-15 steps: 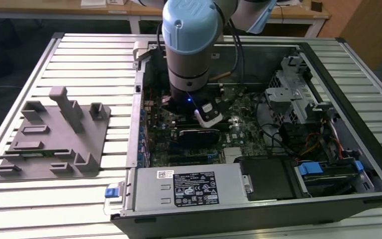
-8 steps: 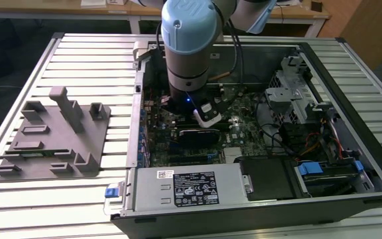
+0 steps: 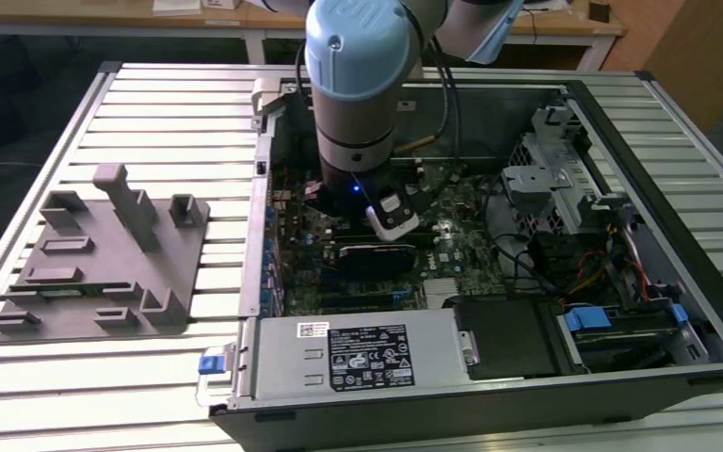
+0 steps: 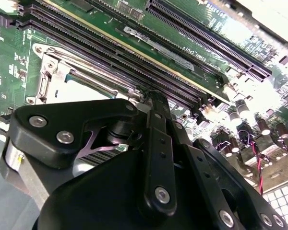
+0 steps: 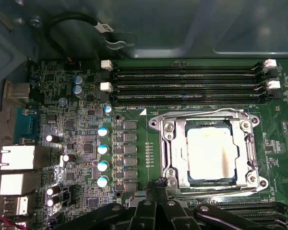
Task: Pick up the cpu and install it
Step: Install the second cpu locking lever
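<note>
The cpu (image 5: 212,154) is seen in the first wrist view lying flat inside the socket frame (image 5: 175,151) on the motherboard (image 5: 134,143), its pale metal top facing up and the frame's metal edges around it on all sides. The memory slots (image 5: 187,79) run just beside the socket.

In the exterior view the arm (image 3: 359,85) reaches down into the open computer case (image 3: 663,235), which stands on the slatted desk (image 3: 173,104). The end effector (image 3: 393,221) is held just above the board near the middle of the case. Its fingers are closed (the black linkage (image 4: 156,158) is seen close up in the second wrist view), and nothing is seen held in it.

A grey fixture tray (image 3: 98,264) with upright posts rests on the desk near the edge at the exterior view's left, well apart from the case.
</note>
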Available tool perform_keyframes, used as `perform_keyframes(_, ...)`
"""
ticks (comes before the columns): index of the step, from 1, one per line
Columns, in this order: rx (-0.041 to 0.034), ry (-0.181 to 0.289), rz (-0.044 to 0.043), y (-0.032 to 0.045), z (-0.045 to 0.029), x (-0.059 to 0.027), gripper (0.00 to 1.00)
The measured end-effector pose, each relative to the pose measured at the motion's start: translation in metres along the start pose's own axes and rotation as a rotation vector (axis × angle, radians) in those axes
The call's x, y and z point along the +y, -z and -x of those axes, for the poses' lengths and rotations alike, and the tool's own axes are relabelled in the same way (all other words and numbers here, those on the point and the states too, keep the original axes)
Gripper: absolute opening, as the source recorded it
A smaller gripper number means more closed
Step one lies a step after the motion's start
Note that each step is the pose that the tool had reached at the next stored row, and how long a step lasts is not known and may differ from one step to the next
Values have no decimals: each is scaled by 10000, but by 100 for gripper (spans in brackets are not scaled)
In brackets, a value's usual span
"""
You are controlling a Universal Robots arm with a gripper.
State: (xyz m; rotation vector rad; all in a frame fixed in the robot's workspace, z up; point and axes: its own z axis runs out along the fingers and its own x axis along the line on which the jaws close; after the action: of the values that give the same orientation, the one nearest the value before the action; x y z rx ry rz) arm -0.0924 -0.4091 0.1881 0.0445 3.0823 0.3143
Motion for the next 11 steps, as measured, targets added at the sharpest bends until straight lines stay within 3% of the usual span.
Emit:
perform_keyframes(6, -5, 4, -72, 15, 1, 6, 11)
perform_keyframes(11, -2, 4, -91, 93, 3, 28, 11)
